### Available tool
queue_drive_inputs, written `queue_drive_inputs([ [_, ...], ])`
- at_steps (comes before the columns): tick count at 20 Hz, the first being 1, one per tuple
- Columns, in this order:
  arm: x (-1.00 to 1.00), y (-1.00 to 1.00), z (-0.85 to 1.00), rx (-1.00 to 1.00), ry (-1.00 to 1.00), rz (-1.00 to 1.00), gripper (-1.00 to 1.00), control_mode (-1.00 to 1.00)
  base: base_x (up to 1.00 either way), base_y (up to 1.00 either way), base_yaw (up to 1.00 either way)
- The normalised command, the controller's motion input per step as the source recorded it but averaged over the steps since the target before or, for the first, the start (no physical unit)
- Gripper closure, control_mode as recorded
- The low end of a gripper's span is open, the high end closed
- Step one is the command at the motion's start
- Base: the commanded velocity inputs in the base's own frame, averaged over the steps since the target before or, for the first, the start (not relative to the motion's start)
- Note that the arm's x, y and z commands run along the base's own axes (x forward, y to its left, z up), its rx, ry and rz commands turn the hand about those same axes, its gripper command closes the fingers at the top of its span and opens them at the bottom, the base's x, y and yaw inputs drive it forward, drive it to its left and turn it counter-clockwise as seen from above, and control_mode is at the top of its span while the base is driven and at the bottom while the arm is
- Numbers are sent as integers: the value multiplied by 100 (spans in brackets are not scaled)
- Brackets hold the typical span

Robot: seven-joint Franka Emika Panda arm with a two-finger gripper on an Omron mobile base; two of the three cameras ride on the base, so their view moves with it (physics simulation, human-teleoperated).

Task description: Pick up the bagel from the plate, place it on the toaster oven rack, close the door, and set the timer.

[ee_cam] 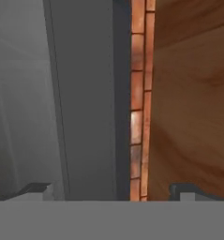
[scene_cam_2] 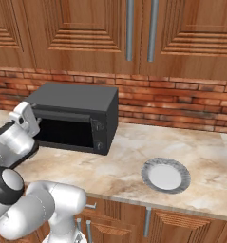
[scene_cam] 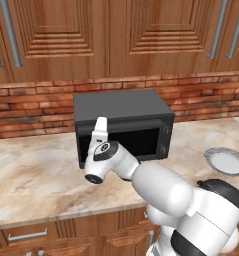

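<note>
Boxy matte-black toaster oven [scene_cam: 122, 107], round grey-rimmed white plate [scene_cam_2: 165, 175] on veined marble

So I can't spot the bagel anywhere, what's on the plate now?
The plate shows bare white, no bagel on it. The oven cavity looks dark, and the arm covers its left side, so the bagel cannot be confirmed inside.

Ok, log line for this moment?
arm: raised at toaster oven front-left corner | hand: open, holding nothing | plate: on counter, right of oven
</note>
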Motion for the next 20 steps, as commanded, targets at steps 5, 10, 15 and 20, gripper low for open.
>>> queue_drive_inputs([
  [5,25,-3,7,0,0,0,-100,-100,0,0,0],
  [10,33,-2,8,0,0,0,-100,-100,0,0,0],
  [15,39,0,5,0,0,0,-100,-100,0,0,0],
  [20,34,0,4,0,0,0,-100,-100,0,0,0],
])
